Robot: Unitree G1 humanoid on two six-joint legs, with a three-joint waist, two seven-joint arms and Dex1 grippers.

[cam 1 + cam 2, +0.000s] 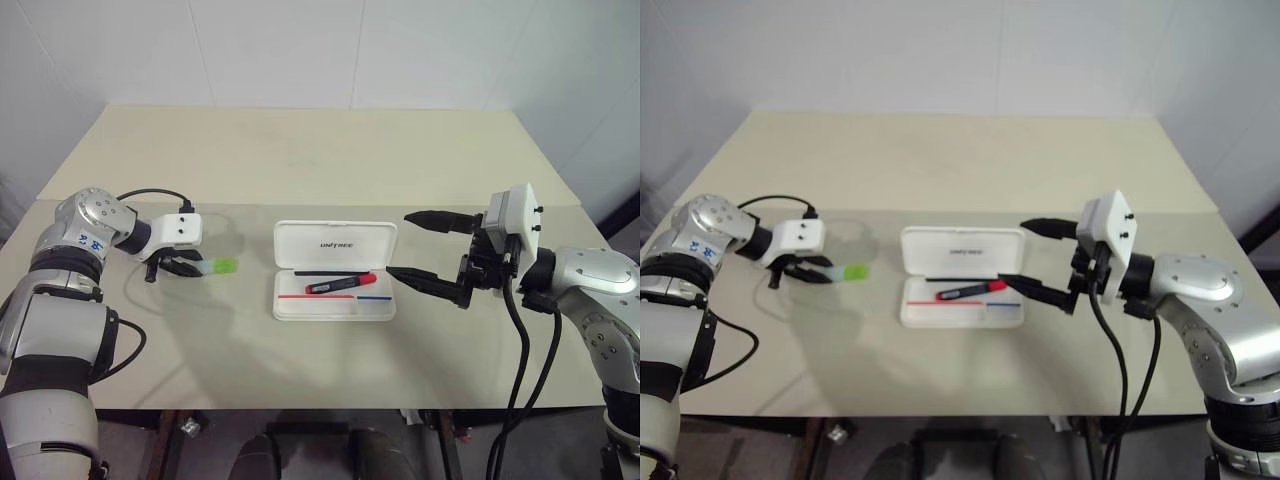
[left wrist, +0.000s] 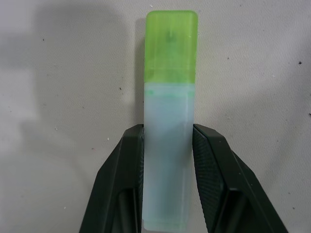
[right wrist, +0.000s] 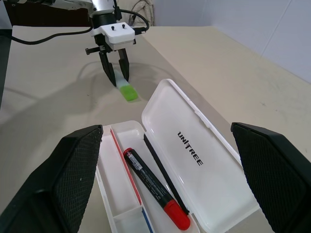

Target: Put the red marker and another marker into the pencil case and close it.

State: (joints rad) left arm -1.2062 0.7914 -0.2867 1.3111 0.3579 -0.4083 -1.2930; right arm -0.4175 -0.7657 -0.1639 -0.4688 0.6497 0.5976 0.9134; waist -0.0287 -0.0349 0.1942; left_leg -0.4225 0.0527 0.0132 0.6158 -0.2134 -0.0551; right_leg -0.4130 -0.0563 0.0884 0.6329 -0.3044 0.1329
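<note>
1. The pencil case (image 1: pixel 335 270) is lying open near the middle of the table (image 1: pixel 320 150), its lid folded back flat with the UNITREE lettering showing
2. The red marker (image 1: pixel 340 284) is resting inside the case's tray, slanted across it, red cap pointing toward the robot's right
3. The green-capped marker (image 2: pixel 169 121) is lying on the table well to the left of the case, cap pointing toward the case
4. The left gripper (image 1: pixel 180 266) is pinching this marker's pale barrel, both black pads pressing its sides
5. The right gripper (image 1: pixel 425 248) is hovering just beside the case's right end, jaws spread wide, holding nothing
</note>
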